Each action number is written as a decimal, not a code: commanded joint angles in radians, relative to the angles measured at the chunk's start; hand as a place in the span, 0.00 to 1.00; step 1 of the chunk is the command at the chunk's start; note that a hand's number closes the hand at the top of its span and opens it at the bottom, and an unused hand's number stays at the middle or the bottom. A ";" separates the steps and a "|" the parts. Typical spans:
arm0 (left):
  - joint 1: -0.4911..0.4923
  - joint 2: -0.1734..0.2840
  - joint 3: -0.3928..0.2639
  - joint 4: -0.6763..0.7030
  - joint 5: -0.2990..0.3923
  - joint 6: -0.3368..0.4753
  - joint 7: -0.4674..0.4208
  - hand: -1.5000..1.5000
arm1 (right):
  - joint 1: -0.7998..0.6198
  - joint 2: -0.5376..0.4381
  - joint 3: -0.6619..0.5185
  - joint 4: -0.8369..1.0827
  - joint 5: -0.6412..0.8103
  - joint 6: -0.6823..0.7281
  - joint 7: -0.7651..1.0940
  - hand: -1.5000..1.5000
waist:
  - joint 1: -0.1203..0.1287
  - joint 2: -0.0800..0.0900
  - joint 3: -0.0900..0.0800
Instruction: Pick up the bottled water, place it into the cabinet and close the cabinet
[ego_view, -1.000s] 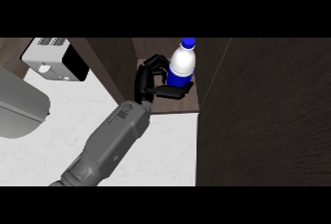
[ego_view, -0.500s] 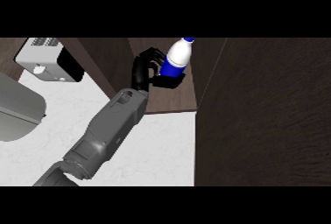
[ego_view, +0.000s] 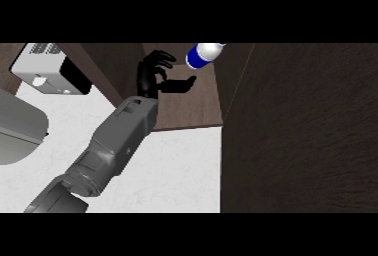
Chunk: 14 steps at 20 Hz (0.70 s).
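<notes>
The bottled water (ego_view: 204, 54), white with a blue band, shows at the top of the head view inside the open cabinet, tilted, its upper part cut off by the picture's edge. My left hand (ego_view: 156, 76) is just left of and below it, open with relaxed fingers and the thumb (ego_view: 180, 85) pointing right, a small gap from the bottle. The cabinet's brown shelf floor (ego_view: 188, 107) lies under the hand. My right hand does not show.
The dark cabinet door (ego_view: 303, 130) stands open and fills the right side. A white and black toaster (ego_view: 46, 70) sits at the upper left, a grey rounded object (ego_view: 15, 130) at the left edge. The white counter (ego_view: 173, 170) lies below the cabinet.
The left hand's fingers have uncurled from the bottle, which now sits apart from the hand, higher in view and tilted. The arm has shifted slightly left.
</notes>
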 joint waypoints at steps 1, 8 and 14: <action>-0.050 0.010 -0.010 0.068 -0.032 0.041 -0.011 0.00 | 0.043 -0.003 0.005 -0.058 -0.078 0.030 0.000 0.00 | -0.028 0.004 0.000; -0.077 0.010 -0.018 0.115 -0.064 0.100 -0.069 0.00 | -0.001 -0.008 0.000 -0.011 -0.080 0.031 0.006 0.00 | -0.017 0.011 0.000; -0.099 0.042 -0.004 0.101 -0.057 -0.051 -0.073 0.00 | 0.037 -0.017 0.015 -0.048 -0.069 0.060 -0.003 0.00 | -0.028 0.010 -0.001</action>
